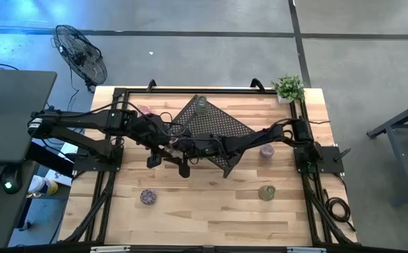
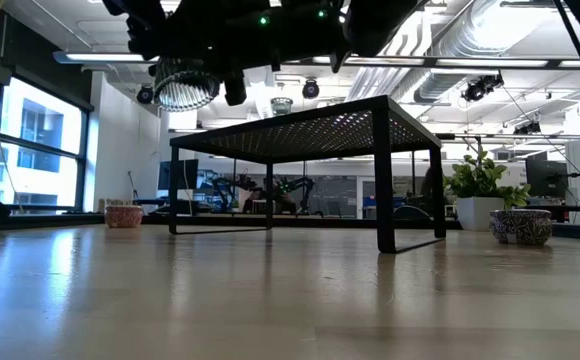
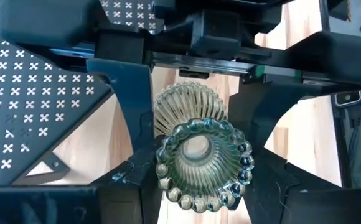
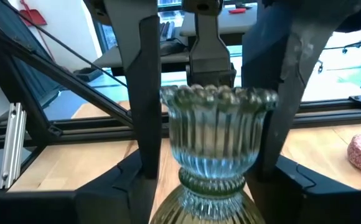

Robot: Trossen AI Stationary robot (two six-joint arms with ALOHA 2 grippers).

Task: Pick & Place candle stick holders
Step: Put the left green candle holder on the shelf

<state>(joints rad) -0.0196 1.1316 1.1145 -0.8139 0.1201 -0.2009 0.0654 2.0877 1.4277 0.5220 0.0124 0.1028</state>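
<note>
Clear ribbed glass candle stick holder (image 3: 202, 163) with a beaded rim: held off the table, in mid-air between the two grippers, near a corner of the rack

- Left gripper (image 3: 202, 183): fingers closed to the width of the cup, one on each flank of the beaded end, pressing on the glass
- Right gripper (image 4: 208, 186): facing the left one head-on, at the holder's ribbed base end. It is about half open; whether it grips, cannot tell
- Low view shows the glass (image 2: 183, 88) hanging high under the dark arms, clear of the wood

Outward from the grippers:
- Black perforated metal rack (image 1: 214, 126) just behind the meeting grippers. A second clear glass holder (image 1: 201, 105) stands on its far corner
- Pink round holder (image 1: 145, 109) on the table beyond the left gripper, beside the rack
- Purple holder (image 1: 266, 150) under the right arm, behind its gripper toward that arm's base
- Pale green holder (image 1: 266, 192) and another purple holder (image 1: 148, 197) on the near side of the light wooden table (image 1: 211, 218), well apart from both grippers and from each other
- Small potted green plant (image 1: 288, 88) at the far corner on the right arm's side
</note>
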